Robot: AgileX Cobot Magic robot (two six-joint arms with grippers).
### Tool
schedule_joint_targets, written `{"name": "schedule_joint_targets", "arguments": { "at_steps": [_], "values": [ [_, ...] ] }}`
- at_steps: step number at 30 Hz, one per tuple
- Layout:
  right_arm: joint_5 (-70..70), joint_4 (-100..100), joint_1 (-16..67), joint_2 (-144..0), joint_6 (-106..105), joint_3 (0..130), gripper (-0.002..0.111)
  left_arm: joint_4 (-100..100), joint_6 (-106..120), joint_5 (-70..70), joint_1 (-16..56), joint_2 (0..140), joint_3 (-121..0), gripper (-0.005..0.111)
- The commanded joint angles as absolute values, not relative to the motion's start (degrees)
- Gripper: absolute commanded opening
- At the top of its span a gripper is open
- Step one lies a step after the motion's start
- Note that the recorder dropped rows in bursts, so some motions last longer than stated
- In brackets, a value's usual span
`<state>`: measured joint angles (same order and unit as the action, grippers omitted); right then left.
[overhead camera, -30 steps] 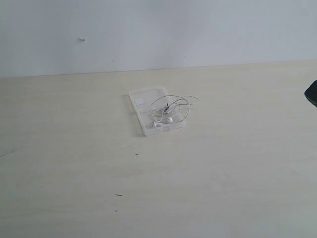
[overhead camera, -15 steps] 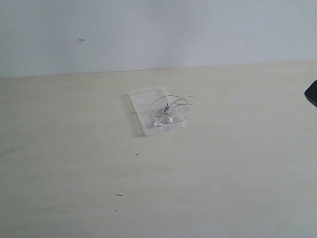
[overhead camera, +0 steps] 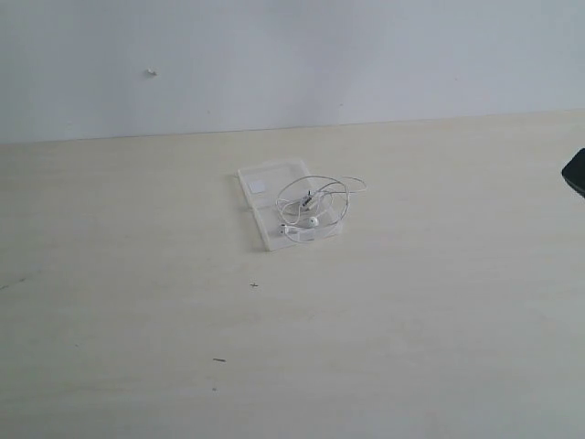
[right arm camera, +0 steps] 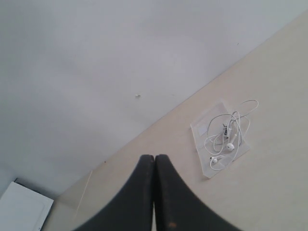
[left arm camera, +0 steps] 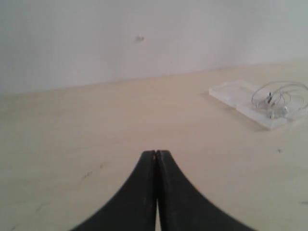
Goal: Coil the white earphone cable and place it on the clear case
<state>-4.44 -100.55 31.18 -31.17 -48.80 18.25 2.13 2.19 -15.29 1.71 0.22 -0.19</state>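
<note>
Thin white earphone cable (overhead camera: 315,197), loosely coiled, lies on flat clear plastic case (overhead camera: 279,172), middle of pale table (overhead camera: 137,320). One loop seemingly overhangs the case's right edge. Black left gripper (left arm camera: 156,153) and right gripper (right arm camera: 154,157): pinched shut, empty. Risk: springy loops uncoil and slip off.

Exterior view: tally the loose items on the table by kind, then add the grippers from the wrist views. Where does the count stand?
white earphone cable: 1, looped on top of the case
clear case: 1, lying flat on the table
grippers: 2, the left gripper and the right gripper, both shut and holding nothing
Total: 4
</note>
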Motion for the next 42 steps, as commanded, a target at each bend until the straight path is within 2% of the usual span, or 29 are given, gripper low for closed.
{"name": "schedule_joint_targets", "arguments": {
  "at_steps": [1, 13, 26, 42],
  "values": [
    [-4.3, -99.9, 31.0, -30.7, -48.9, 18.3, 0.0, 3.6, 2.6, -18.3, 1.7, 0.0, 0.0, 0.002],
    [-4.3, -99.9, 31.0, -30.7, -48.9, 18.3, 0.0, 3.1, 0.0, -20.2, 1.5, 0.0, 0.0, 0.002],
    [-4.3, -99.9, 31.0, -30.7, -48.9, 18.3, 0.0, 3.1, 0.0, -20.2, -5.7, 0.0, 0.0, 0.002],
    [-4.3, -99.9, 31.0, -30.7, -48.9, 18.3, 0.0, 3.1, 0.0, -20.2, -5.7, 0.0, 0.0, 0.002]
  ]
}}
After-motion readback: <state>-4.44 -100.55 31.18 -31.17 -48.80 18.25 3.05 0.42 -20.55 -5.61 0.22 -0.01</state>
